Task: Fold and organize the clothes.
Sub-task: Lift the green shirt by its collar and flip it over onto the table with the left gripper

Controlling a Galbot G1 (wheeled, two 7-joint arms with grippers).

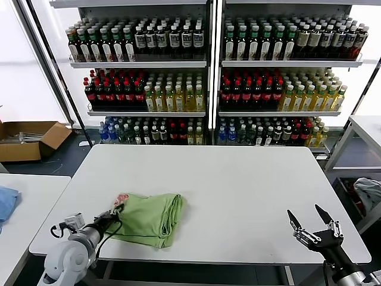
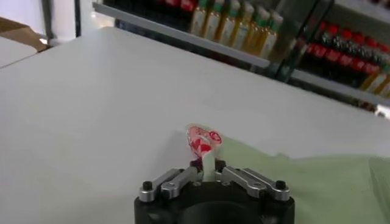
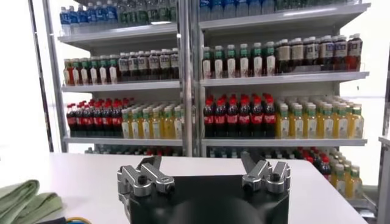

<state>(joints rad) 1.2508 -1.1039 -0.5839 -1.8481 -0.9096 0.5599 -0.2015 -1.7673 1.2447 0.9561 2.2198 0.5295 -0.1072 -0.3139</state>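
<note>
The light green polo shirt (image 1: 147,218) lies folded in a bundle on the white table (image 1: 238,179), near its front left corner. Its red-and-white print (image 1: 121,198) shows at the left end. My left gripper (image 1: 117,210) is shut on the shirt's left edge by the print; in the left wrist view the jaws (image 2: 206,164) pinch a fold of cloth just below the print (image 2: 203,140). My right gripper (image 1: 310,220) is open and empty, above the table's front right corner. The shirt (image 3: 24,201) also shows in the right wrist view.
Shelves of bottles (image 1: 208,83) stand behind the table. A second table with a blue cloth (image 1: 7,201) is at the left. A cardboard box (image 1: 30,138) lies on the floor at the far left. A grey rack (image 1: 357,149) stands at the right.
</note>
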